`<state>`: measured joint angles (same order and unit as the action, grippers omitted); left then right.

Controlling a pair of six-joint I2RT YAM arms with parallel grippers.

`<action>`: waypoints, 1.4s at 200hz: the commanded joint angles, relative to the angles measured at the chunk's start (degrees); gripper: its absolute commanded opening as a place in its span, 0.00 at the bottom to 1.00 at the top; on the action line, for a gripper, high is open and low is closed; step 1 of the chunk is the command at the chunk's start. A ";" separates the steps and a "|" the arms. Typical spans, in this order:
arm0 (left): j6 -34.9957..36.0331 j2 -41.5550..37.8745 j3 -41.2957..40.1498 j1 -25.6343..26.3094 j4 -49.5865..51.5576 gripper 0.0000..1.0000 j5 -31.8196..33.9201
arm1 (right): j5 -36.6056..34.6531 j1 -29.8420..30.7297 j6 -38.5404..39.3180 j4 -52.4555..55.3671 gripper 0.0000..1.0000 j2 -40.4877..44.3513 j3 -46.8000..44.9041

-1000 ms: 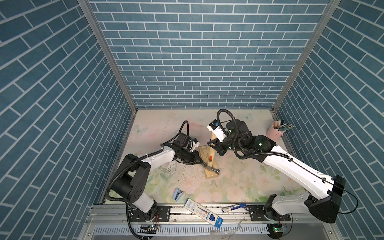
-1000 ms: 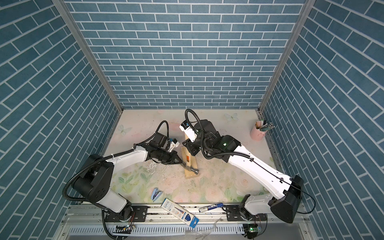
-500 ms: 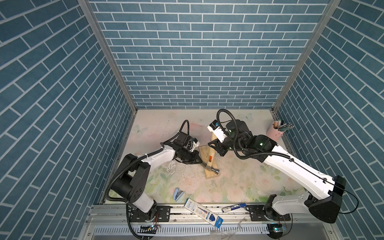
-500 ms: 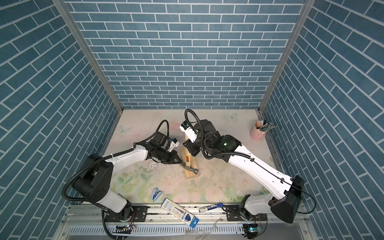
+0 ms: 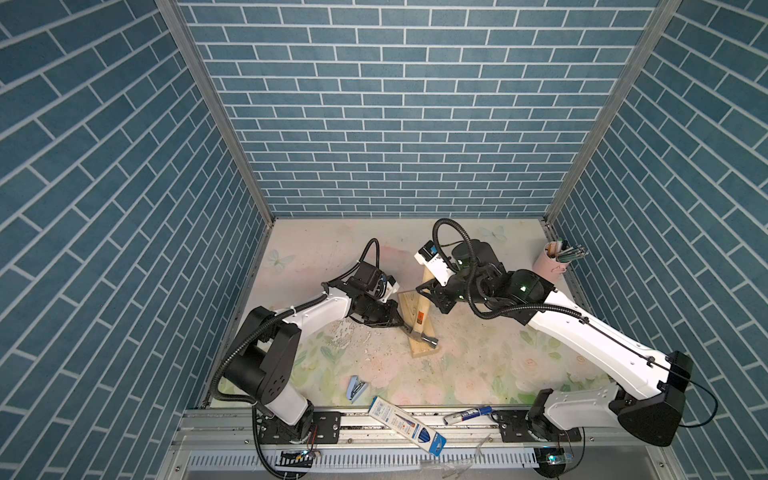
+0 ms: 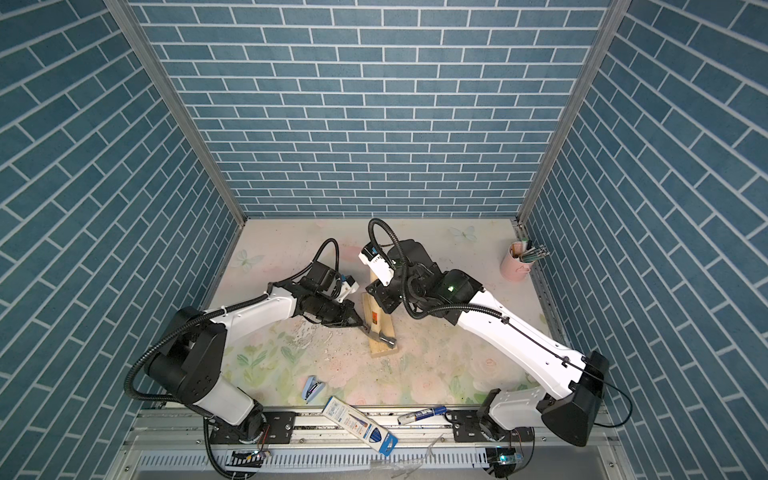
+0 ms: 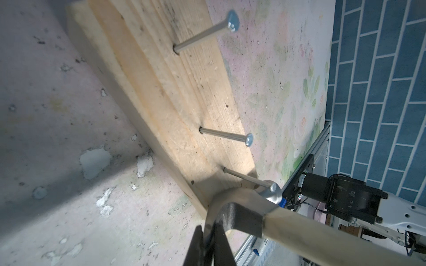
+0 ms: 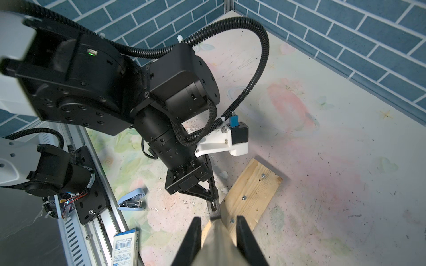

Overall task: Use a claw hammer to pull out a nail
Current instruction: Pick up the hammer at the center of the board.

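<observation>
The right gripper (image 8: 217, 222) clamped the claw hammer (image 7: 232, 207) by its pale handle — the left gripper (image 7: 209, 230) pinched shut on the tip of its steel fork
The head sat over one end of the plank (image 7: 173, 92), just beside the end nail (image 7: 244, 178), fork not yet under it; a clean pull would likely need the fork slid low around the shank, then a slow rock back — plank held down. White chips (image 7: 94, 161) littered the worn floral table cover (image 5: 478, 374), boxed by blue brick walls (image 5: 374, 124)
</observation>
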<state>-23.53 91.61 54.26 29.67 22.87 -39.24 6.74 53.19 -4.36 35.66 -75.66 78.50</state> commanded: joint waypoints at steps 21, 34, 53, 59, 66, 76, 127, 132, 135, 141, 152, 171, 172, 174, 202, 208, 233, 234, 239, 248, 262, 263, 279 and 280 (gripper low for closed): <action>0.71 1.01 1.89 -0.70 2.09 0.03 7.60 | -0.40 1.14 4.36 7.76 0.00 0.67 2.10; 0.68 0.87 2.07 -0.74 2.17 0.06 7.59 | -0.80 1.22 4.51 7.93 0.00 0.60 2.02; 0.66 0.90 2.01 -0.75 2.09 0.14 7.60 | -1.36 1.33 4.66 8.02 0.00 0.60 1.92; 0.55 0.86 2.07 -0.75 2.01 0.17 7.52 | -1.38 1.38 4.62 7.99 0.00 0.68 1.70; 0.58 0.85 2.08 -0.73 1.82 0.21 7.43 | -1.38 1.39 4.62 7.86 0.00 0.82 1.51; 0.30 0.92 2.01 -0.74 1.53 0.26 7.17 | -1.38 1.44 4.54 7.55 0.00 1.08 1.25; -1.17 0.90 1.29 -0.80 -1.05 0.54 5.06 | -3.70 1.47 4.20 5.63 0.00 1.83 0.24; -1.35 0.85 1.24 -0.80 -1.28 0.54 4.90 | -3.86 1.52 4.10 5.42 0.00 1.93 0.14; -1.47 0.80 1.20 -0.84 -1.40 0.55 4.76 | -3.92 1.53 4.02 5.25 0.00 2.04 0.12; -1.65 0.66 1.05 -0.84 -1.74 0.55 4.45 | -4.09 1.49 3.80 4.76 0.00 2.28 -0.09; -1.96 0.36 0.89 -0.84 -2.44 0.55 3.97 | -4.07 1.51 3.57 3.97 0.00 2.71 -0.19; -2.85 -0.74 0.67 -1.06 -3.85 0.56 3.00 | -3.76 1.54 3.35 3.29 0.00 3.23 0.14; -2.89 -0.74 0.67 -1.08 -3.92 0.56 2.97 | -3.71 1.51 3.37 3.28 0.00 3.19 0.19; -2.98 -0.78 0.67 -1.10 -4.03 0.56 2.89 | -3.68 1.49 3.34 3.23 0.00 3.25 0.26; -3.52 -2.12 1.10 -1.49 -4.55 0.55 3.27 | -3.49 1.48 3.47 4.16 0.00 3.74 1.67; -3.55 -2.07 1.26 -1.62 -4.52 0.55 3.53 | -3.49 1.53 3.40 4.40 0.00 3.89 1.93; -3.72 -1.73 1.89 -1.90 -4.31 0.54 5.19 | -2.98 1.56 3.11 5.87 0.00 4.79 3.15; -3.76 -1.71 1.90 -1.94 -4.32 0.54 5.30 | -2.97 1.56 3.12 5.98 0.00 4.85 3.15; -3.95 -1.54 2.03 -1.92 -4.34 0.54 5.47 | -2.96 1.57 2.98 6.39 0.00 4.98 3.42; -4.05 -0.89 2.31 -1.91 -4.50 0.53 5.76 | -2.97 1.59 2.95 7.23 0.00 5.24 3.96; -4.28 0.40 2.98 -1.90 -4.46 0.53 6.23 | -3.14 1.72 2.76 8.65 0.00 5.68 4.83; -4.30 0.45 3.06 -1.94 -4.48 0.53 6.26 | -3.14 1.69 2.73 8.82 0.00 5.69 4.92; -4.28 1.96 3.80 -1.95 -4.50 0.52 6.83 | -3.01 1.65 2.44 10.82 0.00 6.22 6.14; -4.30 2.06 3.86 -1.97 -4.50 0.52 6.87 | -3.03 1.65 2.44 11.12 0.00 6.27 6.27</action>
<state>-27.49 91.39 56.12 28.03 18.72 -34.17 3.86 54.50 -2.50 45.12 -72.73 80.38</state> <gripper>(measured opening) 0.523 0.246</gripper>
